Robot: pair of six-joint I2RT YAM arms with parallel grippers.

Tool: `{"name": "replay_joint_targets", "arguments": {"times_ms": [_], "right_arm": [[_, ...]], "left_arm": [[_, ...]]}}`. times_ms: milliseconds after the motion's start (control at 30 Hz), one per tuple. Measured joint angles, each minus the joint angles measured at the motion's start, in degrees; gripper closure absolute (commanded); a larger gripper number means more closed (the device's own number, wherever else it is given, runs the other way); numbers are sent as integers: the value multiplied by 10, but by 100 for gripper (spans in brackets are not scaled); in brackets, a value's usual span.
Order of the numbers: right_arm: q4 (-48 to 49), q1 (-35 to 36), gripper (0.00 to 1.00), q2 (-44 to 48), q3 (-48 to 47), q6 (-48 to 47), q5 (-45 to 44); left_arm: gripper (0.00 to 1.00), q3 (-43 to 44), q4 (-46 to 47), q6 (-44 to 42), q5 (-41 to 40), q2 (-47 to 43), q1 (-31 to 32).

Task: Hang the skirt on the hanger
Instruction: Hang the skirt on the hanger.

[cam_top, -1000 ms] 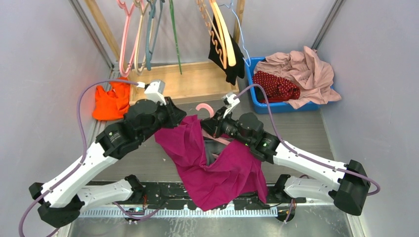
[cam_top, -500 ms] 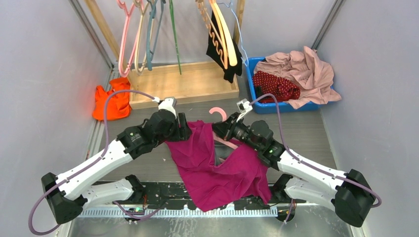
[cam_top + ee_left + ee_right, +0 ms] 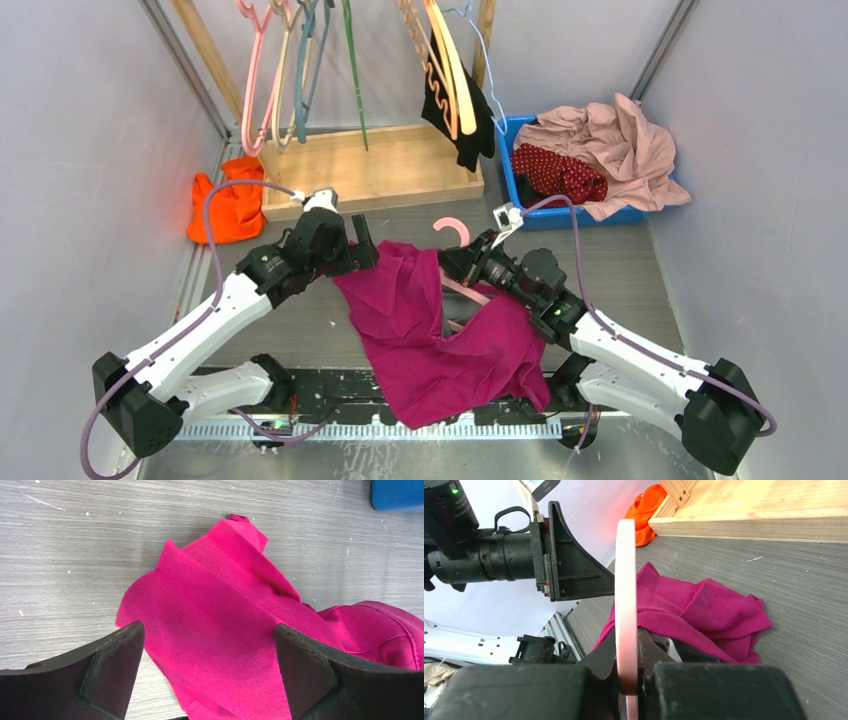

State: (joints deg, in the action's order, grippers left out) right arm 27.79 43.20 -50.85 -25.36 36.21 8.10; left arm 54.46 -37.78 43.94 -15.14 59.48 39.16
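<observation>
Gray desk (image 3: 620,260). Magenta garment (image 3: 420,330) sprawled mid-desk over the pink hanger (image 3: 452,226), hook poking out behind it. Blue bin (image 3: 522,205) back right holds the dotted dark red skirt (image 3: 558,175) beside a pale pink garment (image 3: 620,150). Right end effector (image 3: 628,665) clamped on the hanger. Left end effector (image 3: 207,645) spread wide, empty, over the magenta garment's edge.

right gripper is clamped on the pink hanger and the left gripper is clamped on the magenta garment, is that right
One part is off. The left gripper is not clamped on the magenta garment. The left wrist view shows its jaws spread wide, with the fabric lying loose on the table between them. The rest holds: the right gripper is clamped on the pink hanger.
</observation>
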Motion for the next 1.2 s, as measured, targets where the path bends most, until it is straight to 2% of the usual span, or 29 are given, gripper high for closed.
{"name": "replay_joint_targets", "arguments": {"times_ms": [300,400,567,833,900,1100,1200], "right_arm": [[3,-14,99,7,2,7,12],[5,-17,99,7,2,9,13],[8,-21,99,5,2,13,17],[21,-22,99,-9,4,17,19],[24,-22,99,-12,4,17,19],[31,-22,99,-25,4,21,21],[32,-22,99,-26,4,21,21]], "left_arm": [[1,-3,0,2,38,-11,-52],[4,-13,10,4,61,-22,-52],[8,-70,36,-1,117,-106,-52],[10,-67,49,-35,168,-135,-44],[9,-63,49,-45,179,-131,-31],[8,-12,48,-90,166,-64,77],[9,3,47,-110,153,-42,108]]}}
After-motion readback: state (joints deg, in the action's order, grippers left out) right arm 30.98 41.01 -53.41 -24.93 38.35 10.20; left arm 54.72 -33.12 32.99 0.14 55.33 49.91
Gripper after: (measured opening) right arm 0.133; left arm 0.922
